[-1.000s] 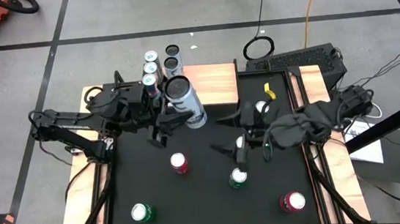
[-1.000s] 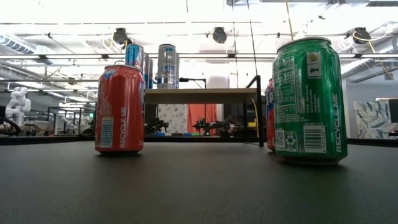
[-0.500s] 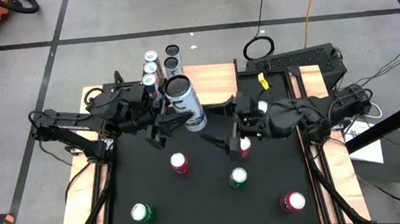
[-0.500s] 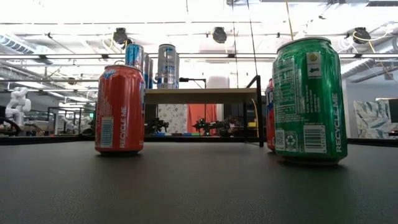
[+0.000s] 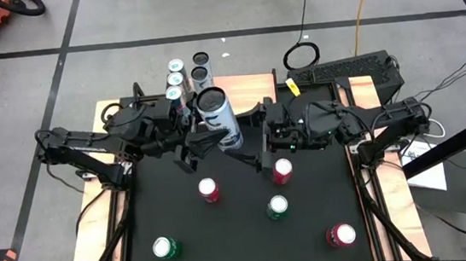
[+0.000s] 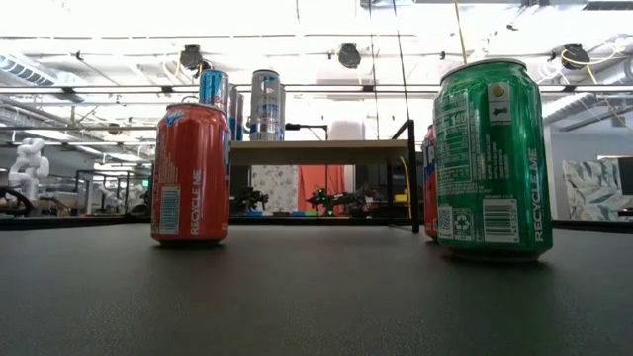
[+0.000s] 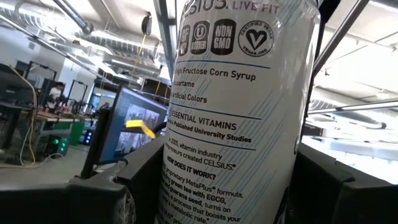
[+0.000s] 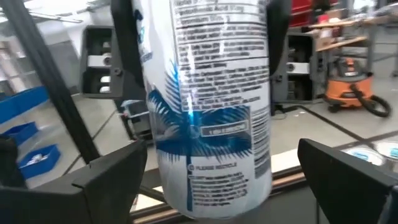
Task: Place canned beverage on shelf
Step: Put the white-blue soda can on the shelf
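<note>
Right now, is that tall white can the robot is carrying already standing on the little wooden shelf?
No. In the high view the left gripper holds the tall white can in the air beside the shelf, not on it.

The right gripper is swinging across the surface toward the tall white can, its fingers spreading wide and now flanking that can.
</note>
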Motion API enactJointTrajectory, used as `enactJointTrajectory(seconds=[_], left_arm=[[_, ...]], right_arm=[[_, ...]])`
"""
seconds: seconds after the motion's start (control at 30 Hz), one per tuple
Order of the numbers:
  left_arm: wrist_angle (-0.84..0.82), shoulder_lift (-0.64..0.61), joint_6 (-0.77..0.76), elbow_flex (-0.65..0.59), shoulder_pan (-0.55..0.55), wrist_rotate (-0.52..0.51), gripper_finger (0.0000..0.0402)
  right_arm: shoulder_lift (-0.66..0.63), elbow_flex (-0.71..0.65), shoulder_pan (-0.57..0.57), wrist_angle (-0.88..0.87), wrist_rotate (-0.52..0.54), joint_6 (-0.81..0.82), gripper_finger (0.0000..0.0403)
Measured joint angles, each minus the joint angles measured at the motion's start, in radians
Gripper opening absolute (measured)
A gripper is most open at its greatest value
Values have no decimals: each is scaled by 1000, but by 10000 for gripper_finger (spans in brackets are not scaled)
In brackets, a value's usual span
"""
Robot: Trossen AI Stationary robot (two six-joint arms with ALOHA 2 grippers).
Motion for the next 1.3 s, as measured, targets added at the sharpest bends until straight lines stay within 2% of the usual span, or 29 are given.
enactJointTrajectory(seconds=[0.13, 0.47, 0.77, 0.9, 1.17, 1.3], left_arm=[[-5, 0, 3, 0, 2, -16, 265], [-8, 0, 47, 0, 3, -48, 265], [-54, 0, 45, 0, 3, -49, 265], [-48, -1, 45, 0, 3, -53, 265], [-50, -1, 43, 0, 3, -56, 265], [-49, -1, 42, 0, 3, -63, 265]], right_arm=[[0, 0, -18, 6, -60, 9, 393], [0, 0, -32, 4, -62, -16, 389], [0, 0, -35, 4, -62, -46, 312], [0, 0, -35, -6, -64, -77, 293], [0, 0, -35, -37, -87, -86, 317], [0, 0, -35, -37, -88, -117, 313]])
